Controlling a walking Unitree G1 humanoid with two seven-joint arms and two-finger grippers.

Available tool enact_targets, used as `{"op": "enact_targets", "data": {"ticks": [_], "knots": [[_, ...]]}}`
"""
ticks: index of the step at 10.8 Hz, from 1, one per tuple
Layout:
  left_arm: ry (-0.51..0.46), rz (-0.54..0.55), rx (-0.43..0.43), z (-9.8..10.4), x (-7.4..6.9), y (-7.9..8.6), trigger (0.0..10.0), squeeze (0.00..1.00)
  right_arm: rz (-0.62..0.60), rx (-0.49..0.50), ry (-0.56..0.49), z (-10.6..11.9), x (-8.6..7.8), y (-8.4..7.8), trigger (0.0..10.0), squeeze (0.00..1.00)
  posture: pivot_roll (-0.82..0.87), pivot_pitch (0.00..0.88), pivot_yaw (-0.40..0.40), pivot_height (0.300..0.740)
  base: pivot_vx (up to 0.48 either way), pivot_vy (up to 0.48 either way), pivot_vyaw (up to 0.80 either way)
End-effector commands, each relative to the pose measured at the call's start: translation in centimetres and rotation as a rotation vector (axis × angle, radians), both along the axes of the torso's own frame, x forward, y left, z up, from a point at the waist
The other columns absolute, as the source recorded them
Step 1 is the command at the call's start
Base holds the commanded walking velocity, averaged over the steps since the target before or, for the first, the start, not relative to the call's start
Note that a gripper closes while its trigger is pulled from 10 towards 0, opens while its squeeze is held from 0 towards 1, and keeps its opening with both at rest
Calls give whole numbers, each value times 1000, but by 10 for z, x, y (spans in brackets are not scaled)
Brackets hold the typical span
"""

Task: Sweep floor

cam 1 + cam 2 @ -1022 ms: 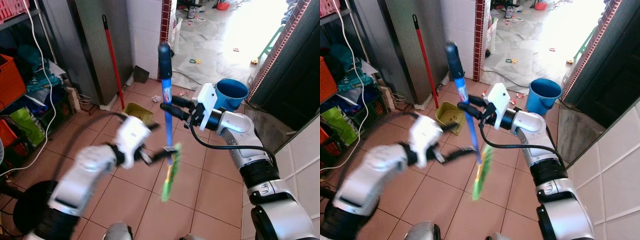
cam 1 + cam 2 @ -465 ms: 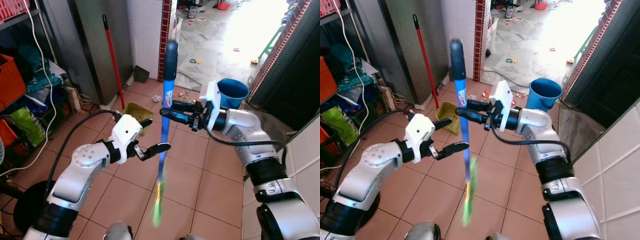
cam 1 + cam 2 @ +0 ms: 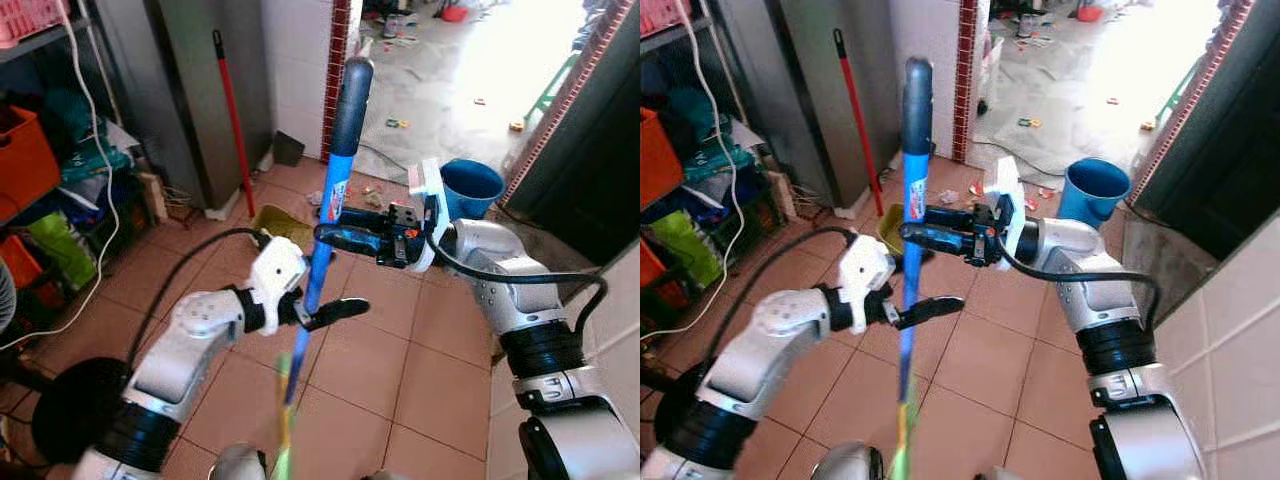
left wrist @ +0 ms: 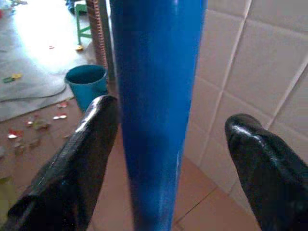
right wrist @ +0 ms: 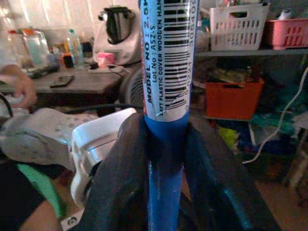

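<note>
The broom has a blue handle point(image 3: 325, 225) with a dark grip on top and green bristles point(image 3: 281, 455) low near my body; it leans with its top to the right. My right gripper point(image 3: 335, 237) is shut on the blue handle point(image 5: 166, 130) just below its barcode label. Lower down, my left gripper point(image 3: 322, 297) is open with the handle point(image 4: 154, 115) between its fingers; one finger point(image 4: 72, 168) lies close beside it, the other point(image 4: 269, 168) stands well apart.
A red-handled stick point(image 3: 232, 110) leans on the grey cabinet. A yellow dustpan point(image 3: 275, 220) lies behind my left arm and a blue bucket point(image 3: 472, 185) stands by the doorway. Shelves with an orange crate point(image 3: 25, 160) are at left. Litter point(image 3: 372, 190) dots the floor.
The broom's bristle end has swung left and nearer, tilting the handle. My left gripper has barely moved, but the handle is now between its open fingers. The right gripper keeps its hold.
</note>
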State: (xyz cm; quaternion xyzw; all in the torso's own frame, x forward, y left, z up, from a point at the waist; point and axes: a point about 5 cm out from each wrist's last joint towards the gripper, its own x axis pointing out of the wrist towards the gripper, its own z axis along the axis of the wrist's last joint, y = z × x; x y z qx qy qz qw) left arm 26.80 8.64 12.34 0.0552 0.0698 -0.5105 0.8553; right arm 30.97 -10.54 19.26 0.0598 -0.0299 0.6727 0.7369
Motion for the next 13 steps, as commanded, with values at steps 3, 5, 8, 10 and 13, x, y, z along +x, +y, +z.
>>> {"op": "enact_targets", "data": {"ticks": [3, 5, 8, 10, 13], "knots": [[3, -70, 1, 5, -1, -4, 0, 0, 59, 15, -15, 10, -9, -3, 0, 0, 40, 0, -13, 740, 0, 0, 0], [-4, -61, 32, 5, 2, 4, 0, 0, 65, -11, -12, 8, -11, -2, 0, 0, 41, 0, -14, 740, 0, 0, 0], [3, -54, 42, 3, 1, 6, 0, 0, 71, -16, -8, 6, -13, -1, 0, 0, 46, 0, -18, 740, 0, 0, 0], [5, -47, 40, 0, 1, 5, 0, 0, 76, -17, -2, 6, -15, 0, 0, 0, 45, 2, -19, 740, 0, 0, 0], [2, -41, 44, -1, 0, 5, 0, 0, 68, -14, 2, 5, -15, 0, 0, 0, 47, 0, -18, 740, 0, 0, 0]]}}
